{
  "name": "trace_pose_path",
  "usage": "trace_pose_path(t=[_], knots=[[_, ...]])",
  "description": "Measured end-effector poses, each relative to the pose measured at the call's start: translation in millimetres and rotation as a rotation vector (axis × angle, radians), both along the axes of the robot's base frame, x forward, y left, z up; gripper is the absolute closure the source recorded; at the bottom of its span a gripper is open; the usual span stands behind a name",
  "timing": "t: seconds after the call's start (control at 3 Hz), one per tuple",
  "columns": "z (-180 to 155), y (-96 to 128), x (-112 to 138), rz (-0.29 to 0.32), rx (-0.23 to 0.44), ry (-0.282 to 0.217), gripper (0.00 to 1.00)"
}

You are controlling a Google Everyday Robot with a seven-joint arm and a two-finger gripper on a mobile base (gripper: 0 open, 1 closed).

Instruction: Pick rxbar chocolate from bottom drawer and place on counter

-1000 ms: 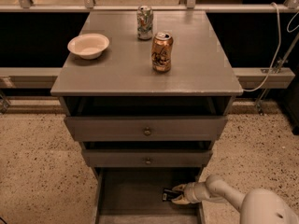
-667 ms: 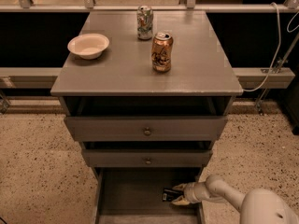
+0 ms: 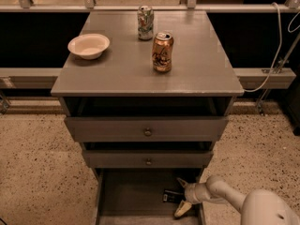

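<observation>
The bottom drawer is pulled open under the two upper drawers. The rxbar chocolate, a small flat black wrapper, lies on the drawer's floor near the right side. My gripper reaches into the drawer from the right, right at the bar's right end. It is open: one finger points up-left above the bar and the other finger points down-left below it. The bar sits at the mouth of the fingers, not lifted. The counter is the grey cabinet top above.
On the counter stand a copper-coloured can, a green-and-white can behind it, and a white bowl at the left. The two upper drawers stick out above the bottom one. A white cable hangs at the right.
The fingers now stand wider apart around the bar's end than in the earlier frames. The arm and the bar have hardly moved.
</observation>
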State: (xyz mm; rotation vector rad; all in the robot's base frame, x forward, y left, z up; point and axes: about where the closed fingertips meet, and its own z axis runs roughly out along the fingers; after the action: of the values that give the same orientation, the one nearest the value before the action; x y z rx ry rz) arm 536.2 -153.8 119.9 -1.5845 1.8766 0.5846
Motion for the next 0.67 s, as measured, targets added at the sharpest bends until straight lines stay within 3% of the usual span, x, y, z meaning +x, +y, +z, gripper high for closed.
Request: trace_pose_path(t=[0.67], knots=[[0.0, 0.0, 0.0, 0.000, 0.000, 0.000, 0.00]])
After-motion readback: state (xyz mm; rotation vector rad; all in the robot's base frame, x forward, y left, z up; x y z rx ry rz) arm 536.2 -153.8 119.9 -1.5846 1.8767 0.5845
